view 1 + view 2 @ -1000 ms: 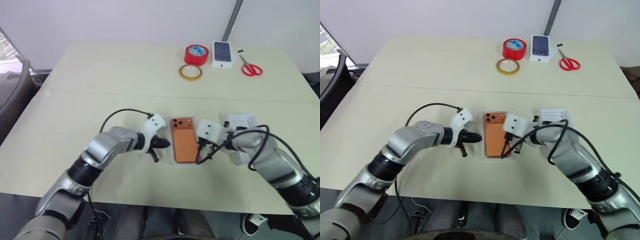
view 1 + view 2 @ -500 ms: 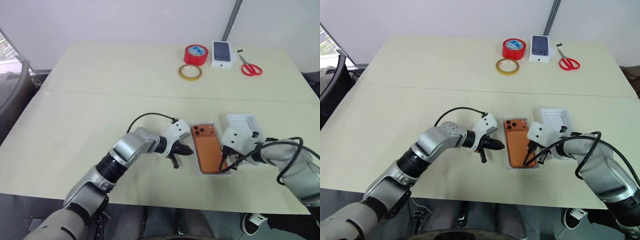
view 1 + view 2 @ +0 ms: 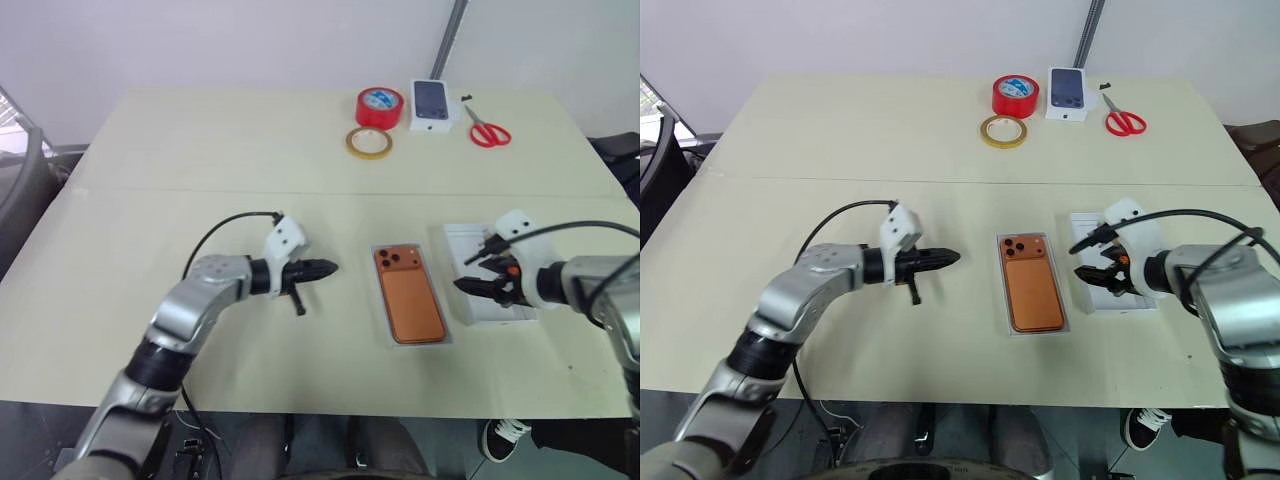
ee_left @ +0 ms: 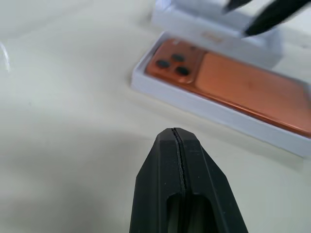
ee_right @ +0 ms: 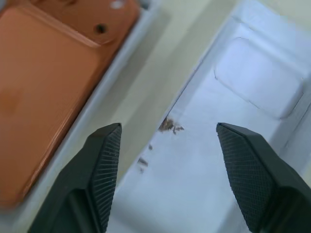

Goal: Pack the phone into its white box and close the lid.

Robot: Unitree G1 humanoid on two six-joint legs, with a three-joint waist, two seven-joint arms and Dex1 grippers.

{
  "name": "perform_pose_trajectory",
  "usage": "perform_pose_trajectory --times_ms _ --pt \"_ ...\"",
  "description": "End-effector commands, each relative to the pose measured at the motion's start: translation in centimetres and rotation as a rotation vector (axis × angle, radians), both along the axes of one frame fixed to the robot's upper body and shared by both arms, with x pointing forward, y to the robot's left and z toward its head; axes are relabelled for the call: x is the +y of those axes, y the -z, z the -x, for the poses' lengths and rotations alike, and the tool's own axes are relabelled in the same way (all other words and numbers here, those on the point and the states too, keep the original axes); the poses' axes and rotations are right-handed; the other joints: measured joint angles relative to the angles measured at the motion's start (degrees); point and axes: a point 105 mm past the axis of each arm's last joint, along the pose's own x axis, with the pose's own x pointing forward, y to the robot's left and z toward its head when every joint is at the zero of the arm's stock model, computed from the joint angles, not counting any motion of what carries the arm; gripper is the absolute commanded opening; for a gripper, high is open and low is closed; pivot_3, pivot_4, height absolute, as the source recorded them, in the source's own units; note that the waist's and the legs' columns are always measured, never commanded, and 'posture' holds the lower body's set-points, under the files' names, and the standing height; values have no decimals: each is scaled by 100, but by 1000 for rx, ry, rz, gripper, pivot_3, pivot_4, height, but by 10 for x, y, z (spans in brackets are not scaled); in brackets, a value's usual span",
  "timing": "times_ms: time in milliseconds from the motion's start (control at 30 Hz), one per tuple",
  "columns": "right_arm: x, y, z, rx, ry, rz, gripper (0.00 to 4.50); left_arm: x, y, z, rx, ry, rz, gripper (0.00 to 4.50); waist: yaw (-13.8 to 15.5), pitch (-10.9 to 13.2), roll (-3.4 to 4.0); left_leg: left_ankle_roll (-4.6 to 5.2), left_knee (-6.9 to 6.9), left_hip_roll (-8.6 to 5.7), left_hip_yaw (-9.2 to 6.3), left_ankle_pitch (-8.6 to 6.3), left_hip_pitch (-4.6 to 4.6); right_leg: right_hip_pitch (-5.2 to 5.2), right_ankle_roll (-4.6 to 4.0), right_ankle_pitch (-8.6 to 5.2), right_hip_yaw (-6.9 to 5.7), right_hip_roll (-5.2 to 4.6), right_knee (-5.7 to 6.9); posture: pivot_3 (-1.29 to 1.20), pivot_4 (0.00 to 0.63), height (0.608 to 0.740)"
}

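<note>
The orange-copper phone (image 3: 409, 307) lies camera side up inside the shallow white box (image 3: 384, 335) at the table's front middle. Just right of it lies the white lid (image 3: 512, 312), rim up, and a rounded recess (image 5: 262, 82), perhaps a thin insert, shows inside it. My right gripper (image 3: 462, 273) hangs open over the lid's near-left part with nothing between its fingers; it also shows in the right wrist view (image 5: 167, 127). My left gripper (image 3: 333, 267) is shut and empty, pointing at the box from a short way to its left, and shows again in the left wrist view (image 4: 173, 131).
At the table's far edge stand a red tape roll (image 3: 379, 102), a yellowish tape ring (image 3: 369, 143), a small white box printed with a dark phone (image 3: 431, 103) and red scissors (image 3: 488, 133). A seam (image 3: 200, 190) crosses the tabletop behind the arms.
The box with the phone slid right toward the lid between both shut grippers. Then my left gripper drew back to the left, and my right gripper opened and moved over the lid.
</note>
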Motion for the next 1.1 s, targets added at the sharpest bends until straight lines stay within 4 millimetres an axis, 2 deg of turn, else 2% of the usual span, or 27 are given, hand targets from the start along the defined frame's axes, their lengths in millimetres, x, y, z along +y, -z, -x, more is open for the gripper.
perform_pose_trajectory --times_ms 33,67,133,267,333,467,533,633,767,867,967,1100 --pt "-1 -1 -10 6 71 -12 3242 3 -14 23 -149 148 -29 0 -3 3 13 0 -1 0 2 0 0 0 0 0 1 -1 0 0 150 736" --pt "-2 2 -12 12 92 -8 3242 5 -12 27 -161 170 -42 0 12 3 13 0 -2 -1 4 0 0 0 0 0 2 -3 0 0 150 736" --pt "-3 6 -16 21 123 10 2705 7 -10 33 -181 205 -59 0 26 4 15 1 -1 -2 4 -1 0 0 -1 0 2 -4 -1 0 150 736" --pt "0 4 -17 30 135 19 812 6 -8 34 -180 202 -52 0 23 3 16 5 -1 -3 4 -3 -2 0 0 0 2 -7 -1 0 150 736" --pt "-1 1 -16 28 145 25 13 5 -9 32 -178 187 -35 0 20 3 15 7 -1 -3 4 -4 -2 0 0 0 1 -6 0 0 150 736" --pt "-2 -17 -17 -14 161 1 13 5 -10 29 -184 157 -17 0 1 4 16 8 -1 -3 4 -4 -2 -2 0 0 2 -2 3 0 150 736" --pt "5 -37 -21 -80 140 -83 13 9 -14 23 -190 115 6 0 -9 5 18 8 -1 -3 5 -4 -2 -4 0 0 2 -1 5 0 150 736" --pt "35 -72 -18 -169 -30 -307 13 23 -28 6 -196 1 71 0 -57 6 20 8 -1 0 6 -4 -3 -9 0 0 3 2 11 0 150 736" --pt "85 -94 0 -147 -307 -623 13 42 -33 -13 -208 -118 92 0 -114 5 16 8 -4 9 4 -5 -3 -8 0 0 -1 10 11 0 150 736" --pt "117 -96 18 -63 -439 -782 13 45 -33 -17 -209 -133 93 0 -128 7 17 8 -3 10 7 -5 -3 -9 0 0 0 9 14 0 150 736" --pt "140 -90 33 48 -411 -919 13 44 -31 -17 -217 -118 71 0 -98 11 12 14 14 9 0 -7 -26 -14 1 0 -14 2 14 0 150 736" --pt "167 -69 38 101 -344 -1016 13 40 -28 -14 -220 -95 58 0 -144 9 9 16 26 7 4 -9 -35 -19 4 2 -7 4 15 0 150 736"
